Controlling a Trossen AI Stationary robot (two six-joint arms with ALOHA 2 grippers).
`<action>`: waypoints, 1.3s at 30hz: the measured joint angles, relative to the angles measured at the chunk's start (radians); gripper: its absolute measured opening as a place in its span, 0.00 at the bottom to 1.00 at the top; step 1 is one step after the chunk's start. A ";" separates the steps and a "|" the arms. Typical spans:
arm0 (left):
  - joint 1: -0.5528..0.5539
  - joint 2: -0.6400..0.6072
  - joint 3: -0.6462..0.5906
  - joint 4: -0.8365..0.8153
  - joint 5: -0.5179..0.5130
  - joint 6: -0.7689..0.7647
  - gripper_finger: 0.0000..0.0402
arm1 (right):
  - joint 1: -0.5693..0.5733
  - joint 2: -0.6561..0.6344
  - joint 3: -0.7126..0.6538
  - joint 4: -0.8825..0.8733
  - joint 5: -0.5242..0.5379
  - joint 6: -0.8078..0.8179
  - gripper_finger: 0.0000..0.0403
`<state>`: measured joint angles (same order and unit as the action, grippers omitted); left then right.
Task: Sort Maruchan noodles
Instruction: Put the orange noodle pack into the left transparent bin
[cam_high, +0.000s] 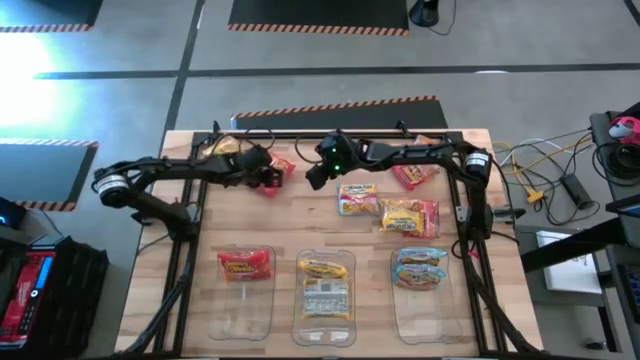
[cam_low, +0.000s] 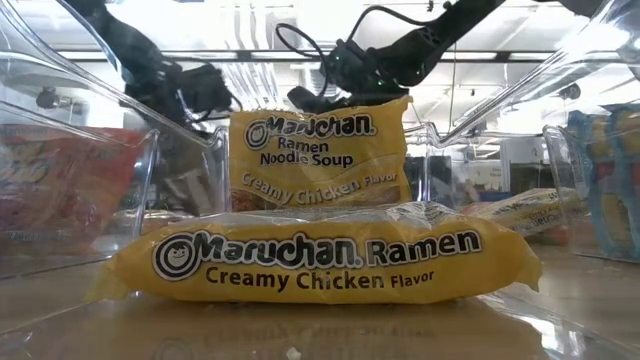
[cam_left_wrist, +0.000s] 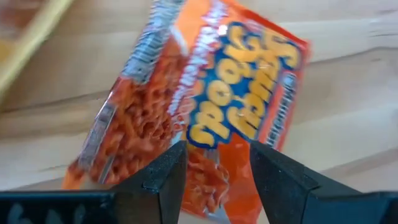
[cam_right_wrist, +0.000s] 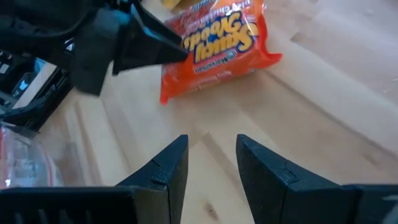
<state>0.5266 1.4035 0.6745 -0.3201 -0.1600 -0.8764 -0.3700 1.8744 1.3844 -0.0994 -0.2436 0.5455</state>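
The left tool (cam_left_wrist: 211, 171) is part open above a red noodle packet (cam_left_wrist: 205, 99) at the surface's (cam_high: 300, 215) back, left of centre. The right tool (cam_right_wrist: 211, 158) hovers open and empty nearby. Pickup is not done yet; the next move calls for gripping the packet and carrying it to the left bin (cam_high: 246, 320), which already holds a red packet (cam_high: 245, 264).

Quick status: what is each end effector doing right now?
Left end effector: part open above the red noodle packet.
Right end effector: open, empty, over the bare table.
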 joint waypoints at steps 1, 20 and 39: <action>-0.005 0.015 0.014 0.009 0.004 -0.001 0.39 | -0.005 0.000 0.000 0.000 0.000 -0.011 0.31; -0.019 0.187 0.272 -0.046 0.010 0.129 0.39 | -0.048 0.000 -0.013 -0.086 -0.001 -0.067 0.31; -0.007 0.075 -0.048 0.246 -0.008 -0.105 0.39 | -0.049 0.169 -0.086 0.299 -0.197 0.207 0.31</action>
<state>0.5198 1.4788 0.6267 -0.0738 -0.1685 -0.9810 -0.4194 2.0430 1.2983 0.2000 -0.4406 0.7524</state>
